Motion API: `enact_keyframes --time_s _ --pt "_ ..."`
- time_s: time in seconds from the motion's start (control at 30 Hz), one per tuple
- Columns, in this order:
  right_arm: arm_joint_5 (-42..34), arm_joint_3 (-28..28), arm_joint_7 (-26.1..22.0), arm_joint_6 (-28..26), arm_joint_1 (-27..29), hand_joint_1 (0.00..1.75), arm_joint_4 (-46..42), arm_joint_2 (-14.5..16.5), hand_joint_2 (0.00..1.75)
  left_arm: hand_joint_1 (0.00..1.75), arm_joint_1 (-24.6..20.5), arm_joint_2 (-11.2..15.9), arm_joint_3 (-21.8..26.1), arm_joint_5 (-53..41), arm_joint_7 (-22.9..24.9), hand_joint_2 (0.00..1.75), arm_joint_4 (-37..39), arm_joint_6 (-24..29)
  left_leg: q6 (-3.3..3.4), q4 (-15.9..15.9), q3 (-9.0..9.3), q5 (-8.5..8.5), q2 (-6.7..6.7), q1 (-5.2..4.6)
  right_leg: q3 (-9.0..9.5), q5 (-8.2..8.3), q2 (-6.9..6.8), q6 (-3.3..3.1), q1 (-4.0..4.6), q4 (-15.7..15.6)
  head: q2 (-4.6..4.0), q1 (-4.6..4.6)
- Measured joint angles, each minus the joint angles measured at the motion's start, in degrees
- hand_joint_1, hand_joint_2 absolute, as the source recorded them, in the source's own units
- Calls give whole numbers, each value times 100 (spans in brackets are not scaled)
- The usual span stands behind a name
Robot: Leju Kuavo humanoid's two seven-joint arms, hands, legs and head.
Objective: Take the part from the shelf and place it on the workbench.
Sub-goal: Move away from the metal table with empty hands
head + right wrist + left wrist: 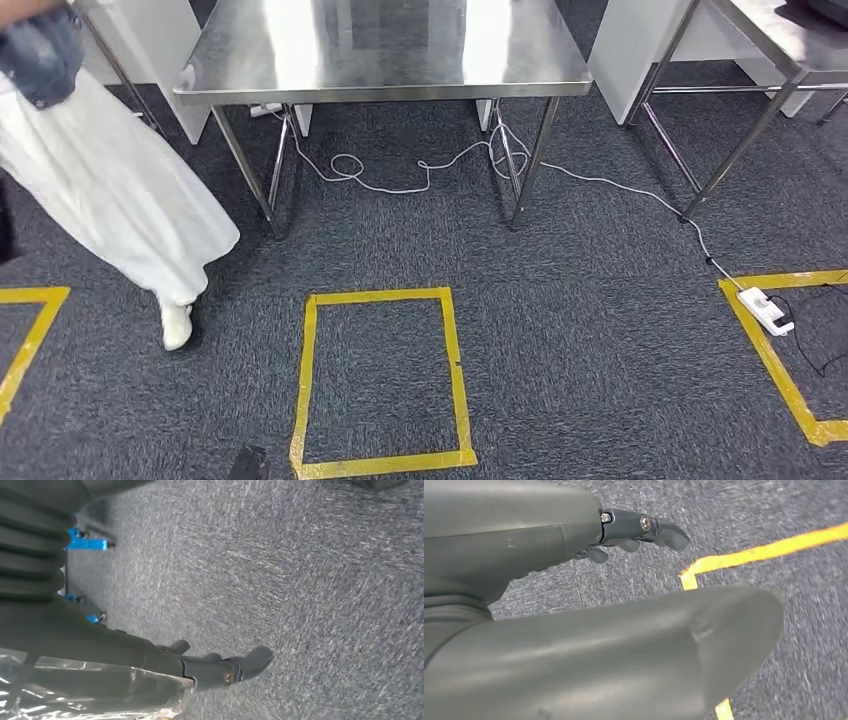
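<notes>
**Here: no part in hand, worktop ahead**

My right hand [200, 667] clamps the clear-bagged part [90, 690]; light, slippery, I judge, best gripped through the film. Left fingers [644, 527] apart, holding nothing. Beyond the yellow floor square [380, 380], the steel worktop [380, 50].

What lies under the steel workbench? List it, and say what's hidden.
Under the workbench: dark carpet and a looping white cable between its legs. The tabletop covers the floor farther back, so anything there cannot be seen.

Workshop: steel workbench [380, 60], floor tape [380, 380]
</notes>
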Motion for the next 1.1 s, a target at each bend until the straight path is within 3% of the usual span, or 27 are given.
enact_keyframes --time_s 0.07,0.1,0.17,0.23,0.27,0.3,0.33,0.37,0.43,0.5,0.57,0.6,0.67,0.73,0.8,0.83,0.87,0.93,1.0,1.03,1.07,1.1 --pt "18 -1 1 15 17 0 4 4 0 0 -22 -4 -1 0 16 0 1 -1 -70 4 16 4 105 12 -49 40 129 -138 22 10 0 -19" --pt "24 -1 1 32 30 0 7 11 0 0 -31 -6 -1 -1 25 0 1 -2 -104 48 6 -45 58 40 -54 60 196 -189 15 12 0 -21" --pt "26 -1 8 79 39 0 10 19 0 0 -34 -8 -2 -2 46 0 1 -5 -154 429 -138 -348 -238 84 -59 118 343 -295 -4 11 0 -32" --pt "32 -1 16 130 33 0 11 25 0 0 -23 -6 -1 -4 71 0 2 -9 -154 1226 -466 -802 -558 91 -98 166 496 -369 27 16 0 -34" --pt "34 -1 23 152 33 0 11 27 0 0 -18 -7 0 -5 83 0 3 -10 -141 1585 -621 -941 -622 87 -115 179 582 -388 56 18 0 -34" --pt "34 -1 32 172 38 0 12 30 0 0 -16 -7 0 -6 92 0 4 -10 -117 1776 -705 -969 -650 85 -125 191 673 -405 87 21 0 -33" --pt "34 -1 42 190 45 0 13 30 0 0 -16 -7 0 -6 98 0 5 -11 -81 1729 -681 -872 -667 79 -127 198 765 -415 115 25 0 -32" --pt "33 -1 51 202 50 0 15 30 0 0 -17 -7 0 -6 102 0 5 -11 -29 1456 -553 -677 -708 71 -123 201 858 -418 140 30 0 -33" --pt "28 -2 65 210 48 0 17 34 0 0 -18 6 0 -5 105 0 4 -13 121 668 -183 -275 -965 47 -125 213 1031 -409 176 44 0 -22" --pt "0 -8 83 211 37 0 17 43 0 0 -27 19 0 -1 112 0 4 -15 229 249 2 -139 -1150 14 -166 238 1164 -369 160 56 0 -20" --pt "-49 -30 110 207 47 0 19 50 0 0 -49 6 -1 8 117 0 4 -15 256 155 22 -129 -1053 -16 -236 286 1274 -293 149 39 0 -39" --pt "-69 -45 123 203 58 0 21 49 0 0 -61 -8 -1 11 119 0 4 -13 252 70 47 -85 -973 -11 -279 295 1240 -260 163 50 0 -47" --pt "-87 -73 141 200 55 0 25 47 0 0 -65 -30 -1 14 121 0 3 -10 253 -115 91 20 -811 11 -473 157 967 -247 201 320 0 -28" --pt "-93 -100 143 200 29 0 26 38 0 0 -61 -32 0 14 129 0 3 -9 259 -181 82 67 -635 12 -837 -167 660 -264 173 1029 0 -7" --pt "-108 -129 144 207 28 0 26 31 0 0 -58 -32 0 13 143 0 4 -10 245 -178 58 78 -449 8 -1099 -354 567 -196 111 1606 0 1" --pt "-117 -139 144 214 35 0 26 30 0 0 -58 -33 0 13 147 0 4 -11 227 -176 51 81 -365 13 -1062 -322 534 -126 73 1591 0 0" --pt "-128 -148 145 222 43 0 26 27 0 0 -58 -34 0 12 150 0 4 -14 202 -171 49 81 -286 24 -901 -216 482 -45 32 1337 0 2" --pt "-147 -160 146 244 29 0 26 30 0 0 -61 -31 0 10 151 0 1 -19 118 -127 47 56 -148 20 -407 39 171 81 -28 494 0 15" --pt "-161 -177 145 273 -5 0 25 34 0 0 -66 -25 -1 6 150 0 -3 -22 11 -72 59 3 -15 -12 -153 158 -67 42 -15 31 0 9" --pt "-167 -184 145 289 -15 0 25 39 0 0 -69 -22 -1 3 149 0 -5 -23 -35 -58 71 -24 53 -20 -160 162 -70 -18 9 6 0 2" --pt "-172 -192 145 300 -11 0 26 33 0 0 -75 -27 -2 1 148 0 -4 -25 -72 -56 98 -43 123 -12 -189 170 24 -81 24 20 0 -18" --pt "-175 -197 145 312 1 0 26 37 0 0 -83 -30 -3 1 147 0 -4 -28 -113 -37 109 -74 110 13 -200 177 105 -137 -6 27 0 -31"
